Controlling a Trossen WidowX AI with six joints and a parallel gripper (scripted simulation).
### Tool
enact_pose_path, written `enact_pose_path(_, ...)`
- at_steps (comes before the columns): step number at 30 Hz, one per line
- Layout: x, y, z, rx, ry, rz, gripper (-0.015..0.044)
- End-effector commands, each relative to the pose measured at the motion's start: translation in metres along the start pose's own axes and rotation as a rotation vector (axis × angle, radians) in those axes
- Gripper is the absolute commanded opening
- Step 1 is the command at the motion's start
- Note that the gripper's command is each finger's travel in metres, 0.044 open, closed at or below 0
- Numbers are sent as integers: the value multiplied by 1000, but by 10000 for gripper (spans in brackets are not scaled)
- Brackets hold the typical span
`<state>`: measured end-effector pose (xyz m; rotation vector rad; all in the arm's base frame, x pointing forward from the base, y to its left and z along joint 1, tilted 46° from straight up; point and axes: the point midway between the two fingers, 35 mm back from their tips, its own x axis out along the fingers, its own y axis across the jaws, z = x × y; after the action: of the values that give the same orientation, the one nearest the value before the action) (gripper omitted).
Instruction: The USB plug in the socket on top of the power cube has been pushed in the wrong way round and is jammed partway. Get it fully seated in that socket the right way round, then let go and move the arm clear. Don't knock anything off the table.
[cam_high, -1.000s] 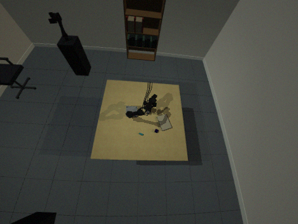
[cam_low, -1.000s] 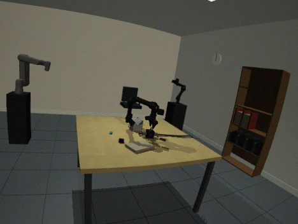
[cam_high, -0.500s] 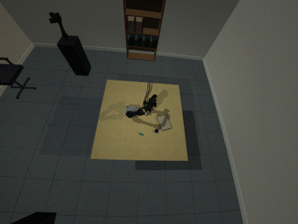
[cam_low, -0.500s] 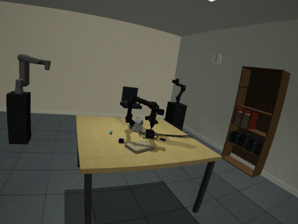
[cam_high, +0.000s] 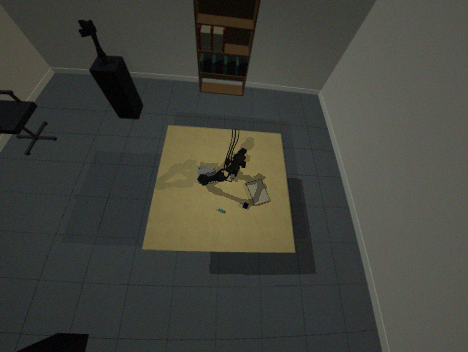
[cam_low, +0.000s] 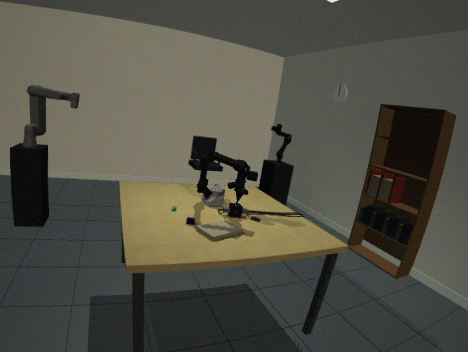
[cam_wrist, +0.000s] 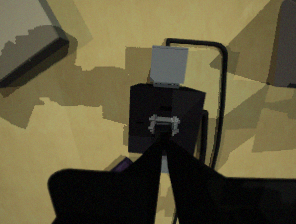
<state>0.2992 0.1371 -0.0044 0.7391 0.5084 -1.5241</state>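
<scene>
The black power cube (cam_wrist: 142, 107) (cam_low: 235, 212) stands on the table under my gripper (cam_wrist: 163, 144) (cam_low: 238, 202). A light metallic outline (cam_wrist: 165, 118) shows on its top, around the socket area. My gripper points down there with its fingertips together, shut on the small dark USB plug. The fingers cover most of the plug, so its depth and which way round it sits cannot be told. A grey block plug (cam_wrist: 169, 65) sits at one side of the cube, with a black cable (cam_wrist: 223, 85) looping from it. Another light plug shows partly behind the fingers at the opposite side.
A purple piece (cam_wrist: 120, 165) (cam_low: 255, 219) lies close beside the cube. A grey slab (cam_high: 257, 192) (cam_low: 218, 231), a dark blue block (cam_high: 245, 205) (cam_low: 190, 220) and a small teal piece (cam_high: 221, 210) (cam_low: 174, 208) lie on the table (cam_high: 180, 230). Cables run to its back edge.
</scene>
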Motion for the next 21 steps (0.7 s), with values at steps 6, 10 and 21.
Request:
enact_pose_path(6, 0, 0, 0, 0, 0, 0, 0)
enact_pose_path(10, -3, 0, 0, 0, 0, 0, 0)
enact_pose_path(21, -10, 0, 0, 0, 0, 0, 0)
